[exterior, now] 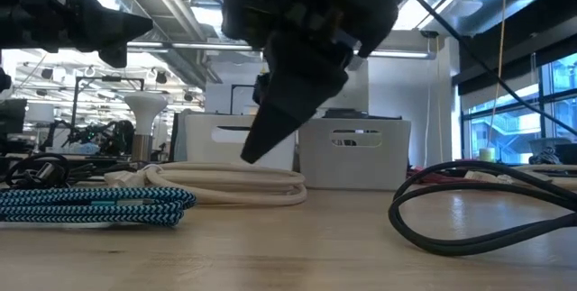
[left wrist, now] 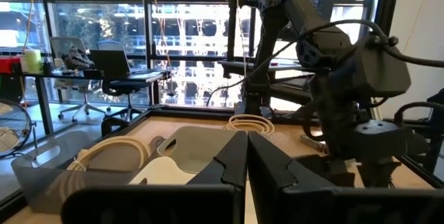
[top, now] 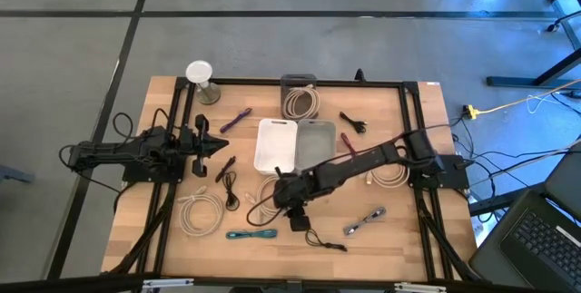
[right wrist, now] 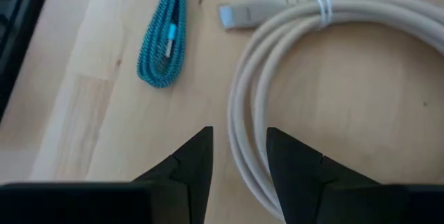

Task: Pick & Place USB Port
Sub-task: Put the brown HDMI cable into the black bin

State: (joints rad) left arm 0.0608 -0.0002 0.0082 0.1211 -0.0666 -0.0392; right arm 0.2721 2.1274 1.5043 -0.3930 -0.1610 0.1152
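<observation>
My right gripper (right wrist: 239, 158) is open and points down, just above the table near its front middle (top: 297, 220). A white coiled cable (right wrist: 326, 57) lies flat under it. One side of the coil's loop (right wrist: 246, 134) runs below the gap between my fingers. In the low view the fingertips (exterior: 257, 151) hang above that coil (exterior: 225, 183) without touching it. A blue braided cable (right wrist: 163, 40) lies bundled on the wood beside it. My left gripper (left wrist: 246, 151) is shut and empty, and waits at the table's left side (top: 213, 145).
A white tray (top: 277, 145) and a grey tray (top: 315, 141) sit mid-table. A beige coil (top: 300, 102) lies in a bin at the far edge. Another white coil (top: 201, 209), a black cable (top: 325, 240), a bundled grey cable and a white-topped stand (top: 200, 77) lie around.
</observation>
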